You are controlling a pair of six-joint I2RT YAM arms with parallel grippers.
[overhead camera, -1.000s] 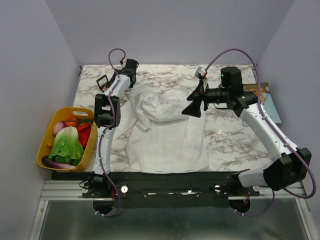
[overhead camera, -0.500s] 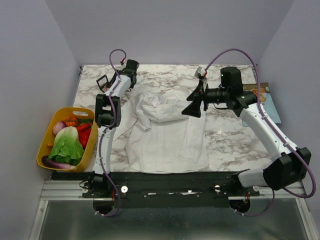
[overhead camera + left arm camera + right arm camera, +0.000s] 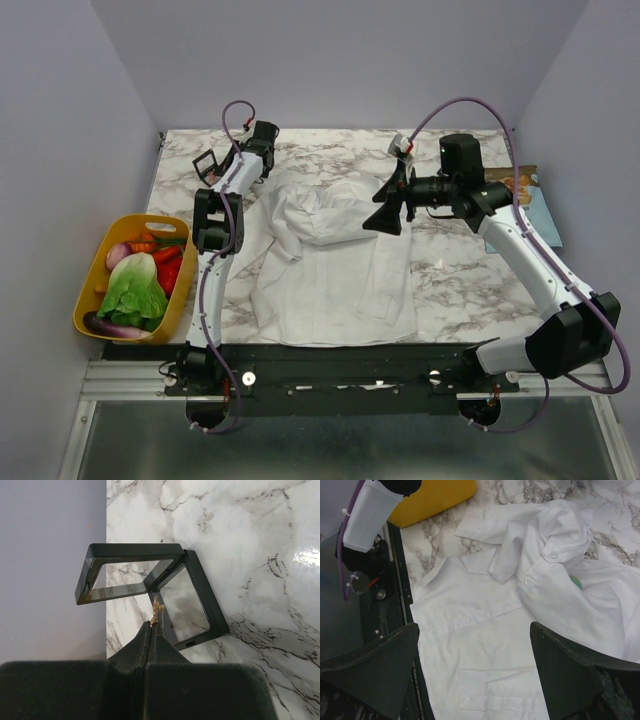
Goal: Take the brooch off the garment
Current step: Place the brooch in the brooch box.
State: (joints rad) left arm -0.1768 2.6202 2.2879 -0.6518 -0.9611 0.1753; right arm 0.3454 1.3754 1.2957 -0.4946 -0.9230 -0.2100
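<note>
Leftmost, on the table's near-left corner, sits a yellow basket (image 3: 180, 295) w/ lettuce (image 3: 135, 285) and other veg. Next over, the left arm reaches to the far-left corner of the marble table (image 3: 450, 270). The left gripper (image 3: 151, 624) is clenched tight, fingers pressed together w/ no gap. A tiny gold-coloured piece (image 3: 156, 607) sticks out from the tips, apparently pinched; too small to say what it is. It hangs just above an open black square display case (image 3: 202, 592), lid tilted up, clear film in both halves. Mid-table lies the white button-up shirt (image 3: 330, 270), front up, hem toward the near edge, sleeves and upper part bunched at the far end. The right gripper (image 3: 474, 627) hovers over the rumpled far part of the shirt, fingers spread wide, nothing btwn them, not touching the cloth. Something green (image 3: 576, 583) shows in the right wrist view only as a small sliver tucked under a fold, just beside a buttoned cuff; the rest is hidden by fabric. Far right, a flat blue-edged printed item (image 3: 530, 200) lies by the wall; cannot tell what.
</note>
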